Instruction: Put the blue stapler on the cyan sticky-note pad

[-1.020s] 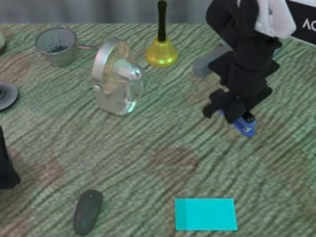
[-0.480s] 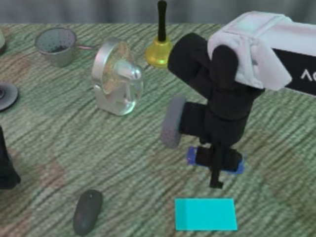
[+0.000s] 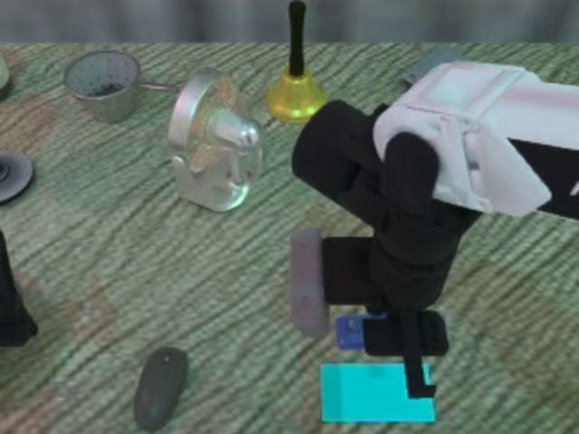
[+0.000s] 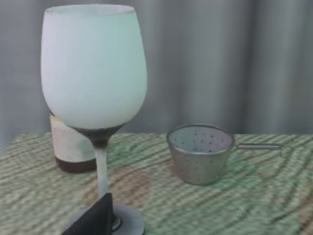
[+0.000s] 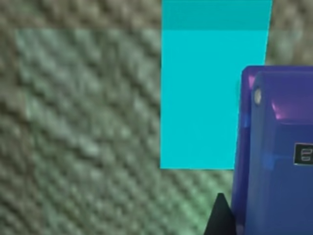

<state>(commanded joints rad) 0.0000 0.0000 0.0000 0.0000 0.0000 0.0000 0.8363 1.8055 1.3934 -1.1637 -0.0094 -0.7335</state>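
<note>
The right pincer (image 3: 391, 333) hangs just above the far edge of the cyan sticky-note pad (image 3: 362, 398), pinching the blue stapler (image 3: 347, 331). Bare table (image 3: 226, 298) lies open to its left. The left pincer (image 3: 11, 312) sits parked at the table's left edge; whether it is spread, I cannot tell.

My right arm (image 3: 398, 208), seen from above: bulky matte-black rounded links, a white angular shell over the upper segment, a grey cylindrical stub on one side. My left arm (image 3: 11, 312) shows only black casing at the table's left edge.
</note>
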